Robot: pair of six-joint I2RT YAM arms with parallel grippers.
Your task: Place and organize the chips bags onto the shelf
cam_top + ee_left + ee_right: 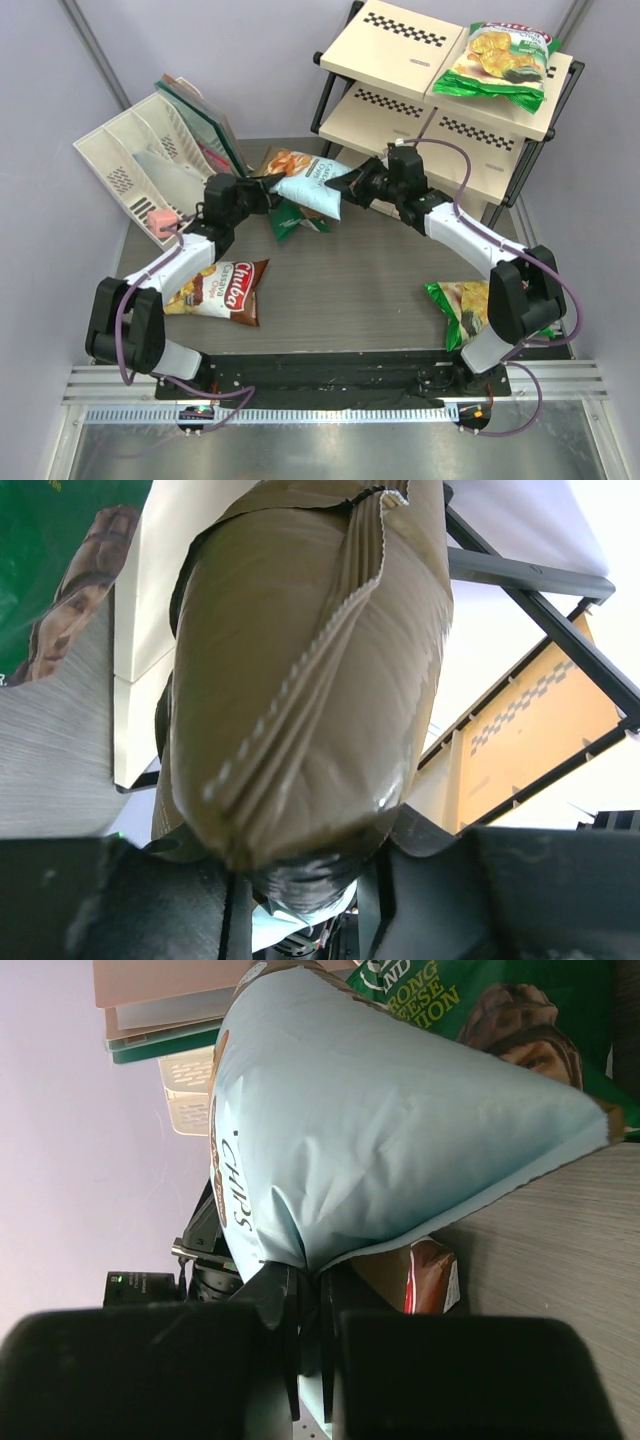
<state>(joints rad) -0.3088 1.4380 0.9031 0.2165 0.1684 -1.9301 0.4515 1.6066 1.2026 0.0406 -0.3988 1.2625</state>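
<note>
**Light blue chips bag gripped at both ends by the 2 arms**

Light blue, glossy and pillow-shaped, the chips bag [312, 186] printed with yellow chips is held between the 2 arms over the rear middle of the grey wood-grain table [350, 285]. The left arm [190, 255] reaches in from the left, and its jaws are clamped on the bag's left end. In the left wrist view the bag's brownish back, with its crimped seam, rises straight out of them. The right arm [465, 232] reaches in from the right. Its jaws are drawn narrow on the bag's right edge, with only the thin foil between them in the right wrist view.

Under the blue bag, partly covered by it, a green chips bag [295, 222] lies on the table. A white chips bag with brown ends and a red "Chuba" logo [222, 290] lies flat near the front left, just beside the left arm's forearm. A green-and-white chips bag [458, 305] lies at the front right, partly hidden by the right arm's elbow. Another green-and-white chips bag [503, 62] rests on the right-hand top board of the 3-tier black metal-frame shelf [390, 50], which has cream boards with checkered strips and stands at the rear right.

At the rear left a white slotted plastic organizer [125, 165] sits tilted. A small pink block [160, 221] is at its near corner and a green-edged flat panel [200, 115] leans against it.
</note>
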